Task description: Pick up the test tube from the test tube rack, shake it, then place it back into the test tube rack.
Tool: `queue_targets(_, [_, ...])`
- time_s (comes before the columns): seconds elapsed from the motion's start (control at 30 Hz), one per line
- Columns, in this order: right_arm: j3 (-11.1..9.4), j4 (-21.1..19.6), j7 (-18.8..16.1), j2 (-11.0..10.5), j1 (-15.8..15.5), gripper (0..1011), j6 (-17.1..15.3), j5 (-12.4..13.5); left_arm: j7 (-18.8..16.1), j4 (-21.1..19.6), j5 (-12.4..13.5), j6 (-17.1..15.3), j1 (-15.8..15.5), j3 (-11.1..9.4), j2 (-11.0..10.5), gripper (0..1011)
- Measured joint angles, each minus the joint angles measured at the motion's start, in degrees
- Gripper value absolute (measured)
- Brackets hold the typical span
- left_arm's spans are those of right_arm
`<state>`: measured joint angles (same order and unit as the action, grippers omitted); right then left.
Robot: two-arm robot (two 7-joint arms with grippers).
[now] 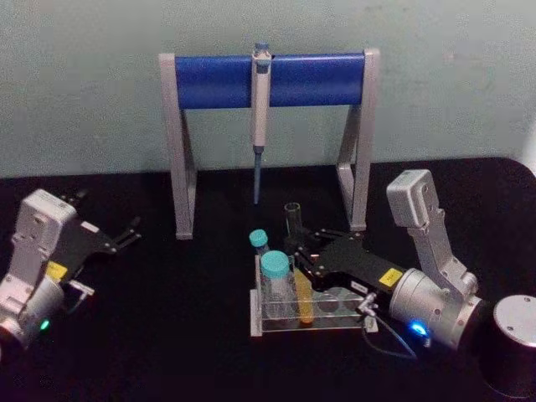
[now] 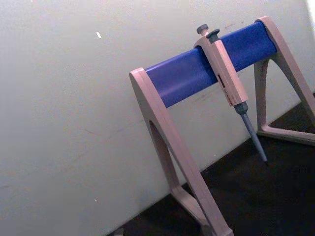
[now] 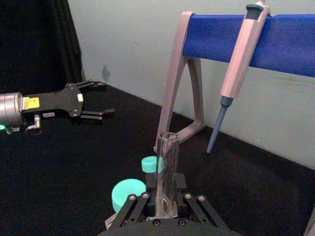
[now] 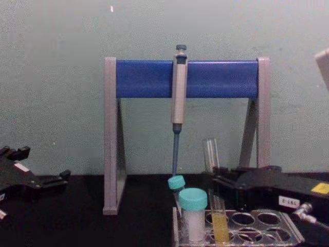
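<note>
Right end effector (image 1: 298,261) clamped on one test tube (image 1: 293,222) standing in one test tube rack (image 1: 335,329). Two teal-capped vials (image 1: 275,270) sit just to its left. Left end effector (image 1: 132,232) is well apart, fingers parted, empty.

We are seeing yellow liquid tinting the lower part of the clear test tube (image 1: 305,303), at lower centre of the head view, in the clear-greyish test tube rack (image 1: 331,327). Two white vials (image 1: 275,291) are showing teal caps. At upper centre, a stand (image 1: 209,79) is pairing a deep blue crossbar with grey legs, and a grey pipette (image 1: 260,100) is crossing it. The left gripper (image 1: 132,233) and right gripper (image 1: 296,251) are showing black, each with a yellow label, over a black table (image 1: 167,343) and a pale green wall (image 1: 84,84).
</note>
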<state>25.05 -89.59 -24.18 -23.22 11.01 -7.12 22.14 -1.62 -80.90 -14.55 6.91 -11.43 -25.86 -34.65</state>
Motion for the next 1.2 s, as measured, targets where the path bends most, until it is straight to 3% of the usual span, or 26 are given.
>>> queue_targets(0.73, [0.0,0.0,0.0,0.0,0.0,229,0.1,0.0,0.0,0.0,0.0,0.0,0.0,0.0,0.0,1001])
queue_targets(1.2, [-0.9,-0.3,-0.7,0.2,-1.6,229,2.5,2.5,0.0,0.0,0.0,0.0,0.0,0.0,0.0,1001])
